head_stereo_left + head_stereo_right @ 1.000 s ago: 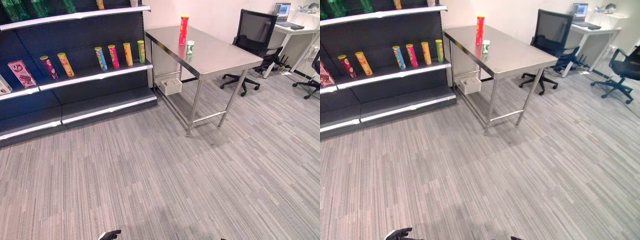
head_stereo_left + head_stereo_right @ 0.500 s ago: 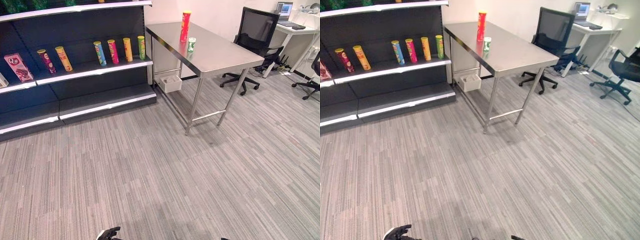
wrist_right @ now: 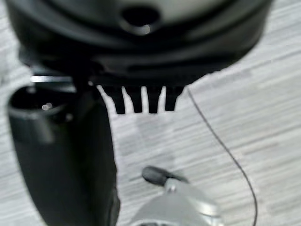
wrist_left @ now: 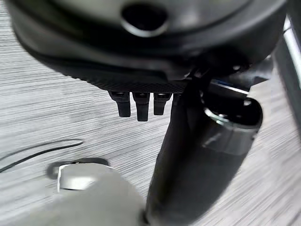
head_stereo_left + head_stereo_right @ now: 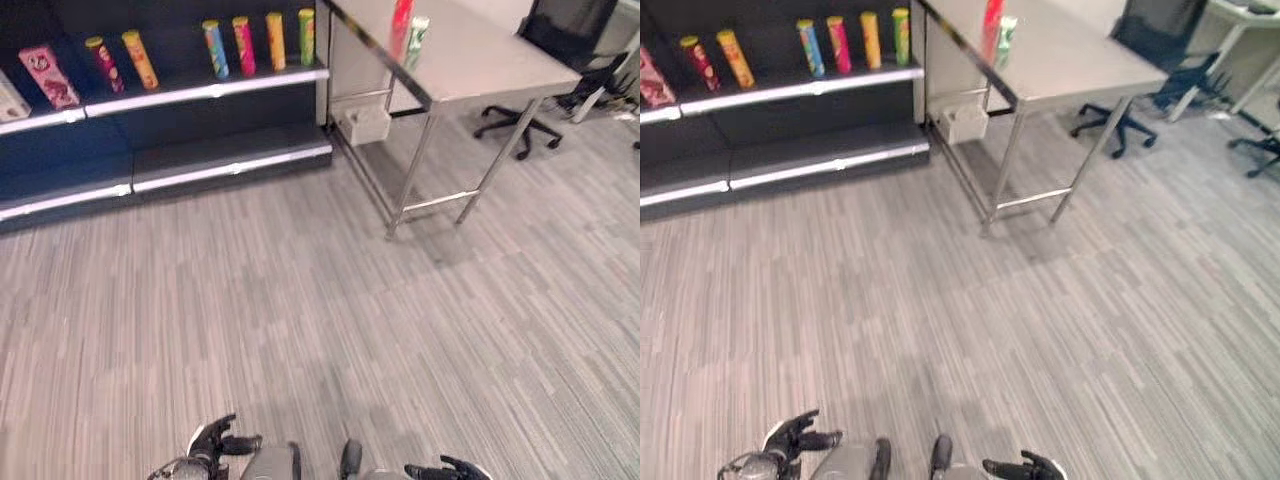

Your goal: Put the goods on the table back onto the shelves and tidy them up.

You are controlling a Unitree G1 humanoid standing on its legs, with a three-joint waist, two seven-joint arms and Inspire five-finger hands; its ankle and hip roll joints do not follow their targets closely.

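A tall red tube point(image 5: 402, 12) and a small green can point(image 5: 416, 28) stand on the steel table point(image 5: 480, 60) at the far right. To its left is the dark shelf unit point(image 5: 150, 100); its middle board carries several upright tubes point(image 5: 215, 48) and a pink box point(image 5: 48, 75). My left hand point(image 5: 215, 440) and right hand point(image 5: 445, 468) hang low at the near edge, far from table and shelves. In the wrist views the left hand's fingers point(image 4: 137, 104) and the right hand's fingers point(image 3: 141, 100) point straight down over the carpet, open and holding nothing.
A white box point(image 5: 367, 125) sits low under the table's shelf-side end. A black office chair point(image 5: 560, 40) stands behind the table at the far right. Grey striped carpet point(image 5: 300, 300) stretches between me and the shelves.
The whole picture has shifted: the camera now looks further down, so shelves and table sit higher in view. Both hands show more at the near edge. The goods have not moved.
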